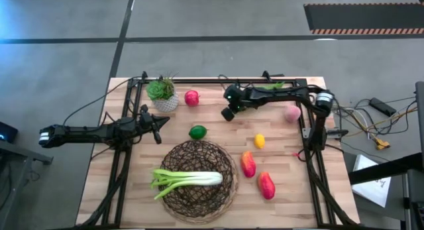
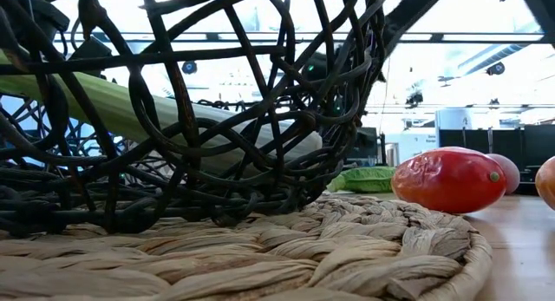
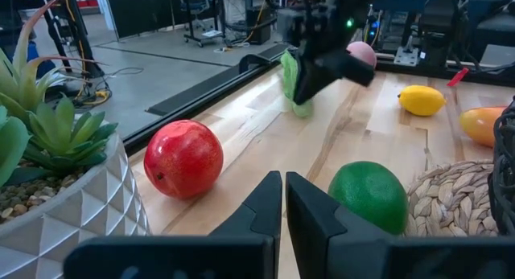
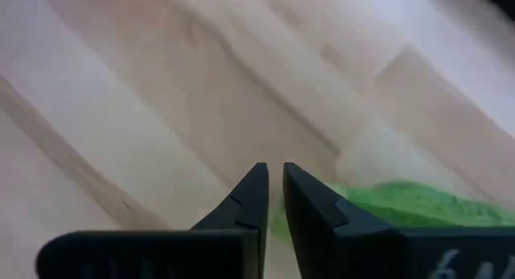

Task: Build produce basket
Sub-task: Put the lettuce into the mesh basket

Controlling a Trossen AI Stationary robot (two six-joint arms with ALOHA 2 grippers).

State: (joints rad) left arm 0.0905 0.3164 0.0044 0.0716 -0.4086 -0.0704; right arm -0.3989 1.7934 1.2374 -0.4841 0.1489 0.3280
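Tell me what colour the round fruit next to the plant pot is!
The apple is red, seen best in the left wrist view.

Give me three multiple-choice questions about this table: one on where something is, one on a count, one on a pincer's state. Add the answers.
1. What lies in the basket?
A. a lemon
B. the leek
C. an apple

2. How many red-orange fruits lie on the table beside the basket?
A. one
B. two
C. four

3. The left pincer is:
A. shut and empty
B. shut on a fruit
C. wide open

Answers:
1 B: the high view shows only the leek lying across the wicker.
2 B: two of them lie side by side on the wood by the basket.
3 A: in the left wrist view its fingers nearly meet with nothing between them, and the lime sits on the table beyond.
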